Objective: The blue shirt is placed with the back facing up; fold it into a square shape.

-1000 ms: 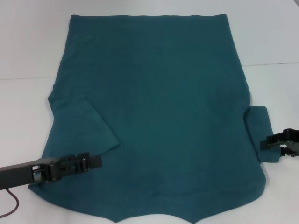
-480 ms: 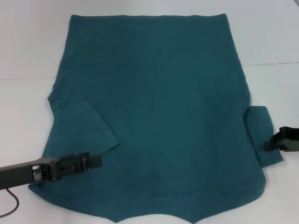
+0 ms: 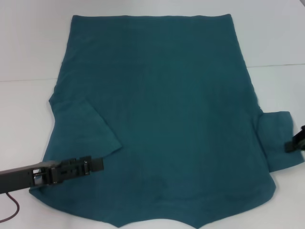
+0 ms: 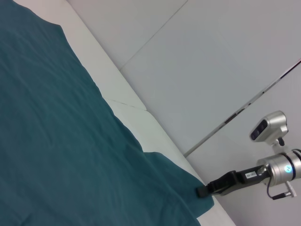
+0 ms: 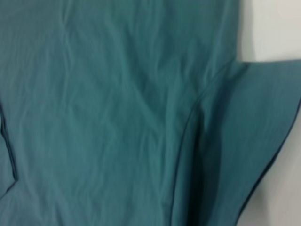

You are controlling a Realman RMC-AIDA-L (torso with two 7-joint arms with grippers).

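Now the right gripper point(image 3: 296, 143) sits at the right edge of the head view, and compared with a second ago it has slid outward, dragging the shirt's right sleeve point(image 3: 278, 138) with it: the sleeve, tucked narrow against the body before, now spreads wider over the white table point(image 3: 24, 119). Its fingers look closed on the sleeve's outer hem, as the left wrist view also suggests. The left gripper point(image 3: 90, 165) has not shifted at the lower left of the frame; it lies over the left sleeve point(image 3: 83, 133), which is folded in over the body, though I cannot tell whether its fingers are apart or together. The blue shirt point(image 3: 157, 109) lies flat, plain side up, filling the centre of the frame, hem toward the top. I judge the pull-out as straightening the sleeve for a clean inward fold; no fold of the body is made yet. Nothing else on the table stands in the way.
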